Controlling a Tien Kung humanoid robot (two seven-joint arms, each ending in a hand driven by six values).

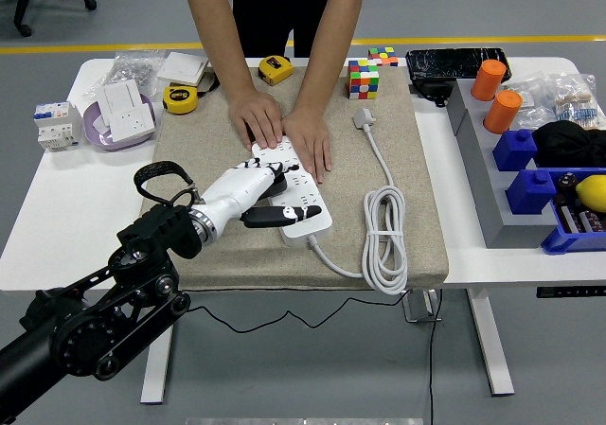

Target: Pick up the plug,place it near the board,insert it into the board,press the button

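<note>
The white table (57,207) carries a beige mat (284,174). On the mat lies the white board (301,198), a power strip, its far end pinned under both of a person's hands (284,132). The left hand (248,193) reaches over the board's near-left part — fingers curled around the black plug (275,174), held against the board's top. The white cable (383,231) coils right of the board.

White table (57,207), tan mat (417,207) covering its middle, left of the mat a breaker (55,125), purple dish (102,137), yellow tape measure (180,98), right of the mat a grey tray (478,184), blue bins (530,190), two orange cylinders (496,94)
</note>
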